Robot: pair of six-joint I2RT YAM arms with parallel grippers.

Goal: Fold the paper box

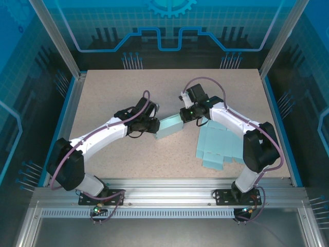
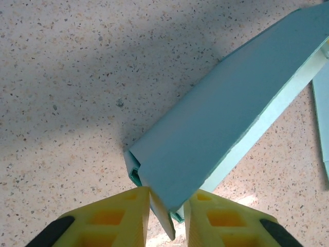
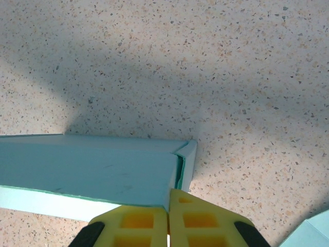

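Observation:
The paper box (image 1: 168, 126) is a long teal folded piece lying slantwise on the table between my two grippers. My left gripper (image 1: 156, 122) is at its left end. In the left wrist view the box (image 2: 226, 118) runs up to the right, and its near corner and a loose flap sit between the yellow fingers of the left gripper (image 2: 167, 194), touching both. My right gripper (image 1: 183, 116) is at the box's right end. In the right wrist view its fingers are pressed together on the edge of the box (image 3: 92, 167) at the end corner, right gripper (image 3: 168, 191).
A pile of flat teal paper sheets (image 1: 221, 145) lies on the speckled table at the right, under the right arm; their edges show as sheets (image 2: 323, 118) and sheets (image 3: 313, 231). Metal frame rails (image 1: 169, 186) border the table's near side.

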